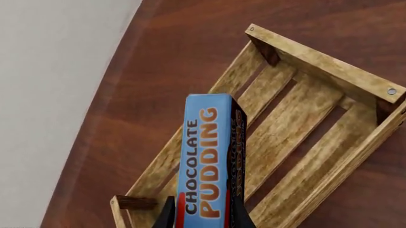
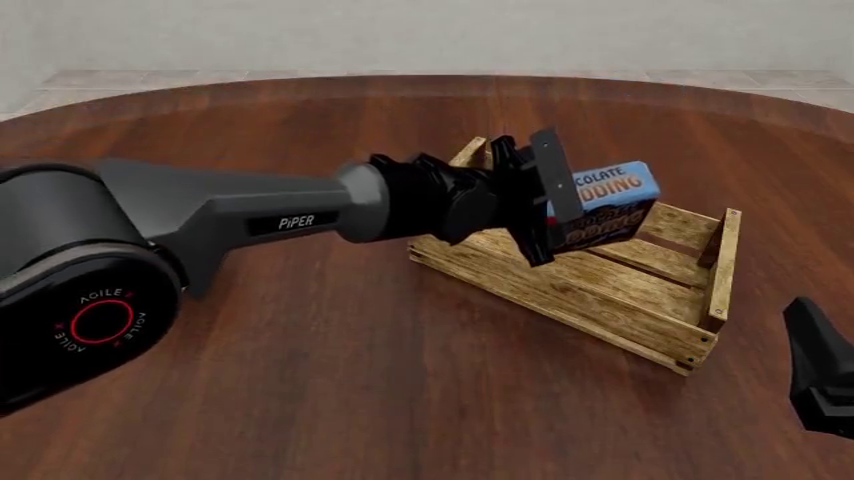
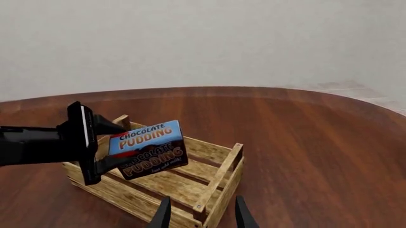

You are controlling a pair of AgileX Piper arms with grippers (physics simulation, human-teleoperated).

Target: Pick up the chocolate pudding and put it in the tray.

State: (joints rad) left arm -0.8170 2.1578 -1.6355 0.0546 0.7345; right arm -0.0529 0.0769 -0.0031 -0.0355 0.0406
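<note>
Front view: left arm reaches in from the frame's left, its left gripper clamped on the chocolate pudding, carton held in the air above the tray at centre-right on the brown tabletop. Right gripper sits at lower right, fingers apart, holding nothing.

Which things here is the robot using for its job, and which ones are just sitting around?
For the job:
- chocolate pudding, held above the crate
- tray, the wooden slatted crate
- left gripper, shut on the pudding

Just there:
- right gripper, open, holding nothing
- table, round and brown

No other loose objects show.
</note>
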